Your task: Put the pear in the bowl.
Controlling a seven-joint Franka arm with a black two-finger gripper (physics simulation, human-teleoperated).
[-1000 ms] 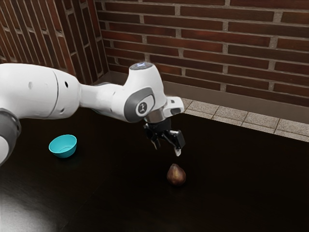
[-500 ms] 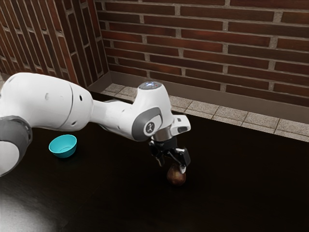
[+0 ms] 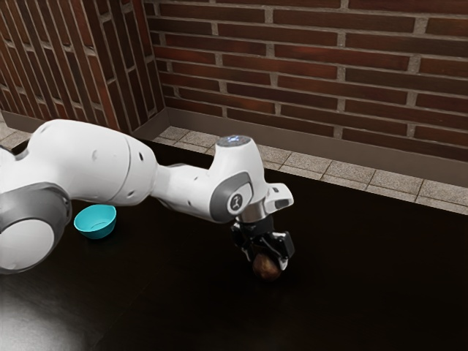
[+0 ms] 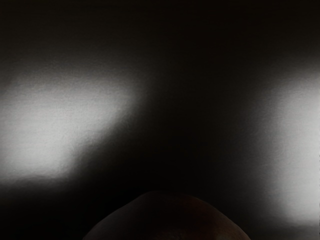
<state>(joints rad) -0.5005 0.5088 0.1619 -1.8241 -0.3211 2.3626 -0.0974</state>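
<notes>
the pear (image 3: 265,270) is straddled on the dark table (image 3: 358,285) by the gripper (image 3: 266,262), whose fingers are spread open; the turquoise bowl (image 3: 96,224) is set well apart, toward the exterior view's left.

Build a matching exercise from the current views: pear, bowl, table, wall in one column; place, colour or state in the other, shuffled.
Column 1
1. pear
2. bowl
3. table
4. wall

Column 2
A. built of reddish brick
B. turquoise, empty, toward the exterior view's left
C. between the jaws
D. nearly black, with bright glare on its surface

Pairs: 1-C, 2-B, 3-D, 4-A
</notes>
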